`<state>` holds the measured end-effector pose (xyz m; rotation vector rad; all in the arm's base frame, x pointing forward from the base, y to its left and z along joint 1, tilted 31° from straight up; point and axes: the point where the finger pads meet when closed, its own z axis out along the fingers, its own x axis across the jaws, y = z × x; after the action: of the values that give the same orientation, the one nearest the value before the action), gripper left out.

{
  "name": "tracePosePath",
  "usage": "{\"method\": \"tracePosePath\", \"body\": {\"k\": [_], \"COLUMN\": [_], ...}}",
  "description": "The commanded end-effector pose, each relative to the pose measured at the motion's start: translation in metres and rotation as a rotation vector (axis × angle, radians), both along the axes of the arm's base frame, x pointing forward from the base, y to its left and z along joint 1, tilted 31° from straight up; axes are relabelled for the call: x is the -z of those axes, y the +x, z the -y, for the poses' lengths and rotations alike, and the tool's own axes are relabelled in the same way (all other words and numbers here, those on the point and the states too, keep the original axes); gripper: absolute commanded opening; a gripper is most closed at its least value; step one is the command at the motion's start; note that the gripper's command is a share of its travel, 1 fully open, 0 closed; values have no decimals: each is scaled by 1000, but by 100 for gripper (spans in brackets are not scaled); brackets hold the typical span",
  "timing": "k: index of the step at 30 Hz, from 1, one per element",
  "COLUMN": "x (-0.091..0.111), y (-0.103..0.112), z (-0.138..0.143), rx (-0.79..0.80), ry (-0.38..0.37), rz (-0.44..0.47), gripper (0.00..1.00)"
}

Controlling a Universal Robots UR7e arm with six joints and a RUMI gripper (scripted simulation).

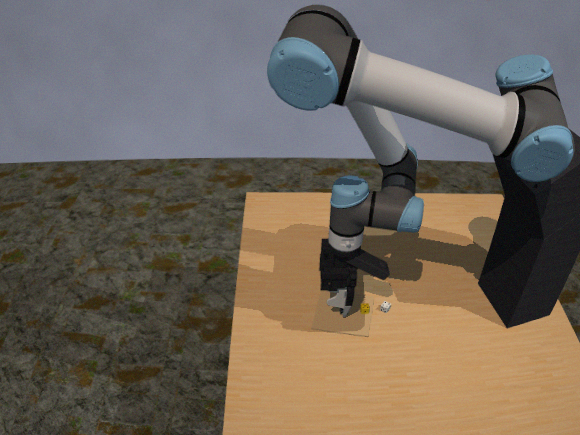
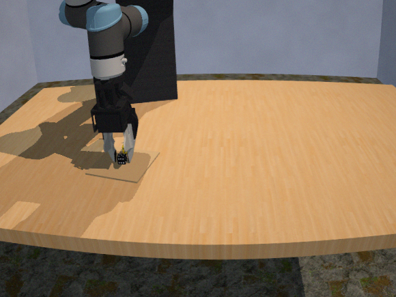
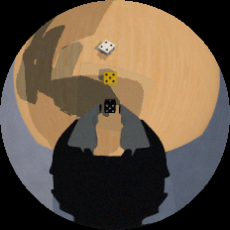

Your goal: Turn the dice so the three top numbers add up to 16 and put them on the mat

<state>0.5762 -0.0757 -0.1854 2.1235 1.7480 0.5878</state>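
Note:
The black die [image 2: 121, 158] [image 3: 110, 106] stands on the mat [image 1: 342, 327] [image 2: 136, 174] [image 3: 135, 87] between the fingertips; its top seems to show five, though small. My gripper [image 1: 344, 313] [image 2: 122, 157] [image 3: 110, 105] is slightly open around it, with a narrow gap on each side. In the top view the fingers hide the black die. The yellow die [image 1: 365, 308] [image 2: 123, 149] [image 3: 110, 77] lies flat on the mat near its robot-side edge, five on top. The white die [image 1: 385, 306] [image 3: 106, 47] lies on the table off the mat, turned at an angle, with what looks like four on top.
The yellow die is a short way from the fingertips, and the white die lies beyond it in the same direction. The robot's black pedestal [image 1: 525, 251] [image 2: 150, 48] stands at the table's robot side. The arm's shadow falls over part of the mat and the table [image 1: 400, 386] [image 2: 256, 168].

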Motion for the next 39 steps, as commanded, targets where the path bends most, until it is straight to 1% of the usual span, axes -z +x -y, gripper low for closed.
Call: {"method": "tracePosePath", "body": {"k": [1,4,6,17,21,23,28,32,33,39], "x": [-5,-13,-13,-57,-69,-69,-76,-77,-77,-77], "y": [-2,-7,-7,-33,-40,-40,-45,-45,-45,-45], "z": [0,0,0,1,1,1,1,1,1,1], "rx": [0,0,0,0,0,0,0,0,0,0], "ry": [0,0,0,0,0,0,0,0,0,0], "rz": [1,1,1,1,1,1,1,1,1,1], "gripper": [21,21,21,21,21,21,21,21,100,100]}}
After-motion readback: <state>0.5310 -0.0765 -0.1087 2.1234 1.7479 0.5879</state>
